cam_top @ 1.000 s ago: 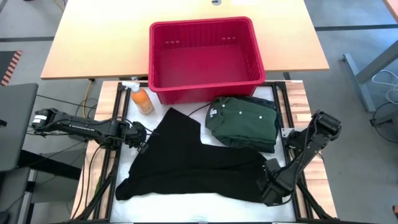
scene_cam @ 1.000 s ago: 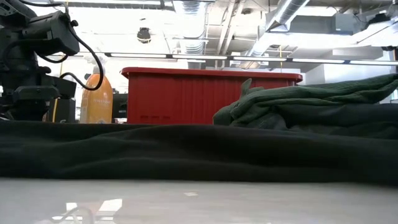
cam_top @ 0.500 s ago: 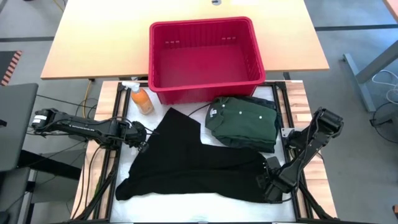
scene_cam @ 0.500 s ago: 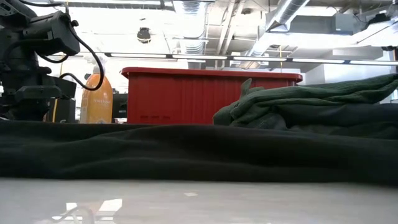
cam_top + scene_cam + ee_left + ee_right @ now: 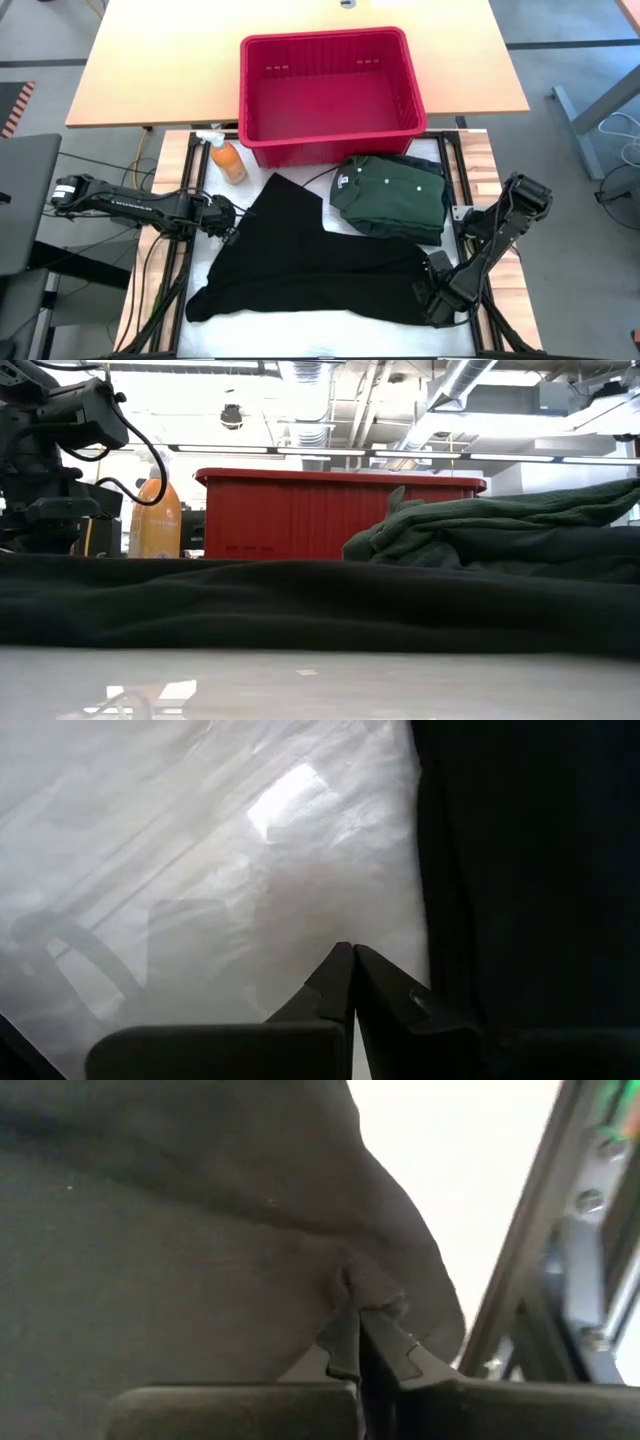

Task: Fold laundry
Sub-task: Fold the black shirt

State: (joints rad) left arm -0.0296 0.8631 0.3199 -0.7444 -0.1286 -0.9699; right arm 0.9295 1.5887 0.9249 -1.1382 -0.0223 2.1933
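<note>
A black garment (image 5: pixel 300 265) lies spread flat on the white table top; in the low view the black garment (image 5: pixel 300 605) fills the width. Behind it to the right sits a folded green buttoned shirt (image 5: pixel 392 195) with a white neck label (image 5: pixel 343 181), resting on more dark cloth. My right gripper (image 5: pixel 432 303) is at the black garment's near right corner, shut on it. My left gripper (image 5: pixel 228 226) stands shut just off the garment's left edge (image 5: pixel 425 870), over bare table, with nothing between its fingers. My right gripper pinches a small pucker of the black cloth (image 5: pixel 372 1285) between its two fingers, close to the garment's near right corner edge. The fingers come from above, pointing steeply down. The cloth bunches at the tips, and the rest lies slack on the table.
A red plastic basket (image 5: pixel 330 90) stands at the far side, on a wooden table behind. An orange spray bottle (image 5: pixel 228 160) stands by its left near corner. A metal frame rail (image 5: pixel 545 1240) runs along the table's right edge, close to my right gripper.
My right gripper has shut on the black garment's near right corner, staying about where it was. The garment has kept its place and shape.
</note>
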